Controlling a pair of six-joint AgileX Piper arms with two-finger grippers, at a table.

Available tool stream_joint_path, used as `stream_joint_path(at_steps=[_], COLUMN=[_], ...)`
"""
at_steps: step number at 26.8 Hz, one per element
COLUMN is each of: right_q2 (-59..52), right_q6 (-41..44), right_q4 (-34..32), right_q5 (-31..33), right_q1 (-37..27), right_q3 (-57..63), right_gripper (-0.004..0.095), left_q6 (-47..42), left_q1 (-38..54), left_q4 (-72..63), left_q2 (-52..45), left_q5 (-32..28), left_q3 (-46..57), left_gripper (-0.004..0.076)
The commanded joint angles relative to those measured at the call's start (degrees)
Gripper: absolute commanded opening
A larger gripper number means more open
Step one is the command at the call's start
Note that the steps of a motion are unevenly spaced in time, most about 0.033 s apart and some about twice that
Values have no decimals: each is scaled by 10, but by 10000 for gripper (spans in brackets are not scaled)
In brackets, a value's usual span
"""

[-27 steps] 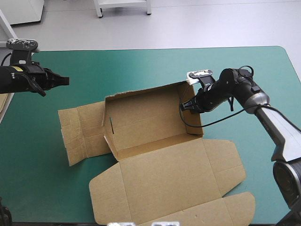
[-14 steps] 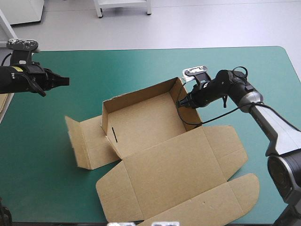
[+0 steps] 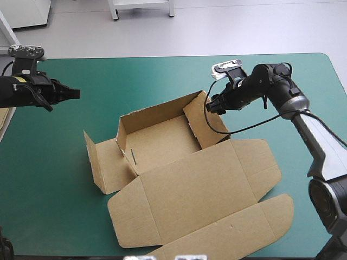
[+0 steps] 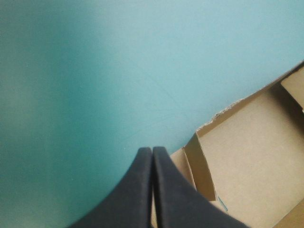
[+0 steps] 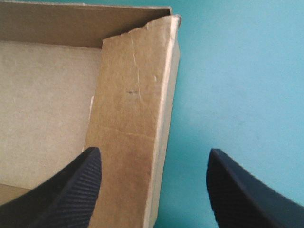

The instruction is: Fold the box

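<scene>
No text, label, brand, number or sign can be read in any view. The brown box [image 3: 190,189] is found plain and unprinted on every face shown, and the teal-green cover [image 3: 135,76] is found unmarked.

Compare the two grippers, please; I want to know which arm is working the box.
The left gripper is shut to a single point; the right gripper is open wide. The left gripper hangs over bare teal-green cover, clear of the box; the right gripper is at the box's inward-leaning right wall. Both hold nothing.
</scene>
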Motion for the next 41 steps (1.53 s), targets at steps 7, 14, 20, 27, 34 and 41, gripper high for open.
stream_joint_path(at_steps=[7,14,20,27,34,41], right_q2=[-32,-14,8,31,57,59], right_q6=[10,17,48,50,83,90], right_q4=[-24,-95,-176,-176,-175,-171], right_q5=[98,105,92,83,56,42], right_q1=[0,51,90,90,90,90], right_q3=[-39,-41,-43,-44,-44,-44], right_gripper=[604,543,540,539,518,302], left_q6=[1,1,1,2,5,5], left_q1=[2,2,2,2,2,2], left_q4=[-22,-22,-23,-32,-43,-43], left_q2=[-20,-20,-20,-20,-20,-20], left_q5=[-23,-23,-12,-10,0,2], left_q3=[-20,-20,-20,-20,-20,-20], left_gripper=[-7,-7,-7,-7,-7,-7])
